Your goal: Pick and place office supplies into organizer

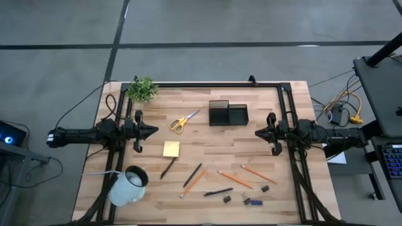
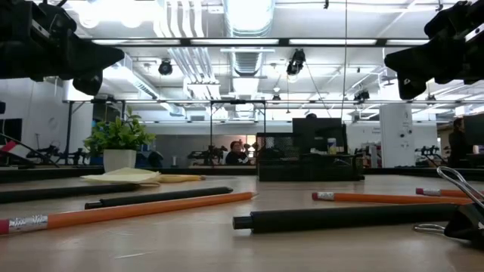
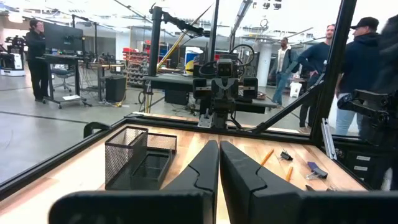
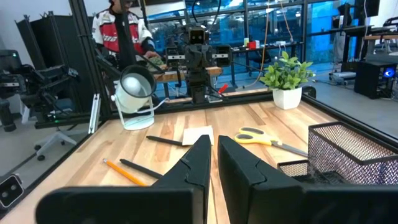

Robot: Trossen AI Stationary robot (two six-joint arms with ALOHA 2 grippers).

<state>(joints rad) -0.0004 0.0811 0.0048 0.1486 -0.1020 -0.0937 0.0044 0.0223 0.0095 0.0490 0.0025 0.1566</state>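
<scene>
- Far left of the high view, mid-height: left gripper [image 1: 151, 131] hangs over the table's left edge, fingers pressed together, nothing between them; its tips point toward the table's middle.
- Upper left corner of the table [image 1: 270, 141]: small green plant [image 1: 142, 89] in a white pot.
- Lower left: white lamp, mouth of its shade toward upper right.
- Just right of the left gripper, upper middle-left: yellow-handled scissors [image 1: 183, 121], flat on the wood, blades pointing to upper right.
- Below the scissors: square yellow sticky-note pad [image 1: 171, 149], with a dark pen [image 1: 168, 167] slanting just under it, its end touching the pad.
- Upper centre: black mesh organizer [image 1: 228, 113], upright, well apart from the loose items. Nothing is seen in the compartment shown in the left wrist view.
- Lower centre: another dark pen [image 1: 192, 175] beside an orange pencil [image 1: 194, 182], both slanted; a third dark pen [image 1: 218, 192] lies near them.
- Lower centre-right: two more orange pencils [image 1: 235, 179] [image 1: 258, 174], and small dark clips [image 1: 254, 202] near the bottom edge.
- Far right, mid-height: right gripper [image 1: 257, 132], fingers nearly touching, holding nothing, facing the left one across the table.
</scene>
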